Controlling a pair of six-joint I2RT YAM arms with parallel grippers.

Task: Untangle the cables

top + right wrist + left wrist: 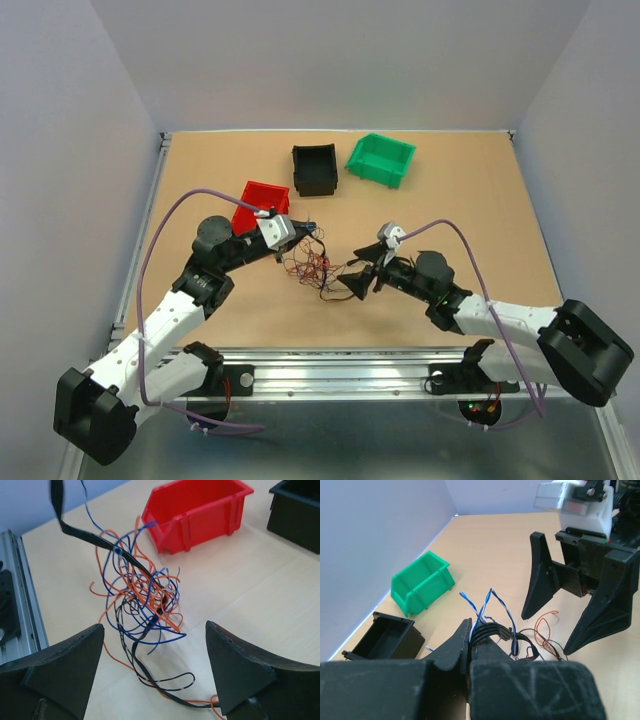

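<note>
Straight ahead of the wide-open, empty right claw [155, 630]: cables [145, 595], strung downward from the left claw [475, 642] pinched shut on them.

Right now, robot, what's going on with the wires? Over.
Left gripper shut on the cables. Right gripper open, facing them. All one tangled bunch. Red bin stands apart.

From overhead the cables [310, 265] are too fine for me to tell strand from strand, and where the left tool [303, 233] meets them is lost. On the left wrist view that tool's blurred body covers the near side of the black bin [385, 640], and the right tool [546, 635] runs off the right edge. On the right wrist view the black bin is cropped at the top corner.
</note>
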